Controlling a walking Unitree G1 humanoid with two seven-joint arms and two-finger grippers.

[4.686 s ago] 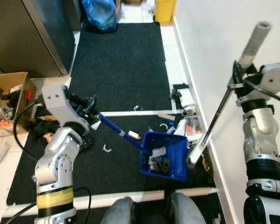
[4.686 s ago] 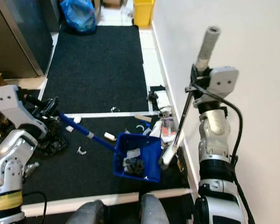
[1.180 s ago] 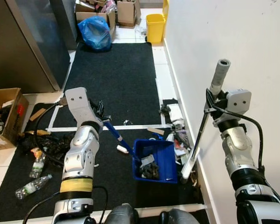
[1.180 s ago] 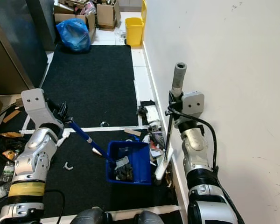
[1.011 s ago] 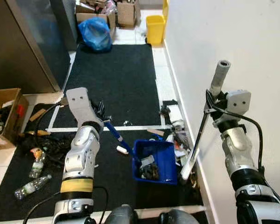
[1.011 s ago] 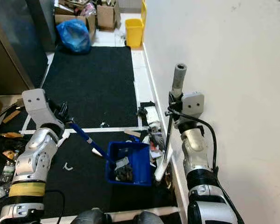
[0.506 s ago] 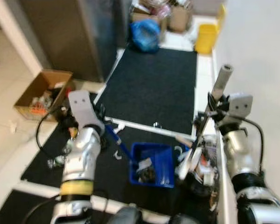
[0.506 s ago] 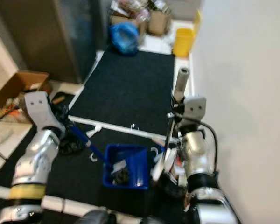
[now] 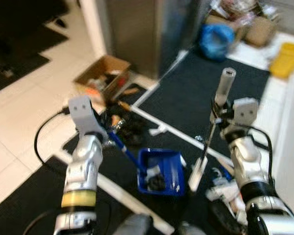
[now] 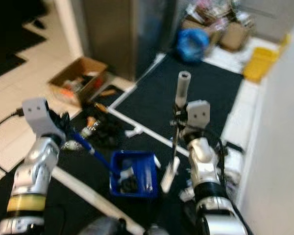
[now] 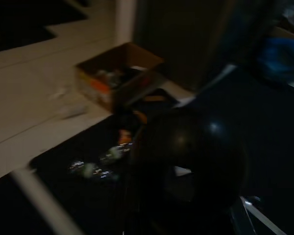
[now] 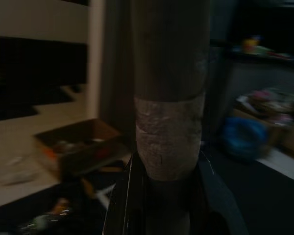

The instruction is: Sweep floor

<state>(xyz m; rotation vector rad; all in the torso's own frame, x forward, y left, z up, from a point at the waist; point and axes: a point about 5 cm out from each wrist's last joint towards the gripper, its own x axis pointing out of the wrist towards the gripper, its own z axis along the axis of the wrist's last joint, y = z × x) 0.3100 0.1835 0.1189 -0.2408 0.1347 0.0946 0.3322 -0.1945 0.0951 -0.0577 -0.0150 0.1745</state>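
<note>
Left hand (image 9: 108,133) grips blue plastic dustpan (image 9: 160,172) handle; right hand (image 9: 218,116) grips grey-capped broom (image 9: 209,133) pole.

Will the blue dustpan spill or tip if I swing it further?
Probably some risk: the dustpan holds loose debris in an open tray with low walls. It hangs off a long handle held far back by the left gripper, so it may swing. It looks like light plastic.

storage/back room | black mats (image 9: 225,98) on tile (litter strewn) | cardboard boxes (image 9: 102,78)
</note>
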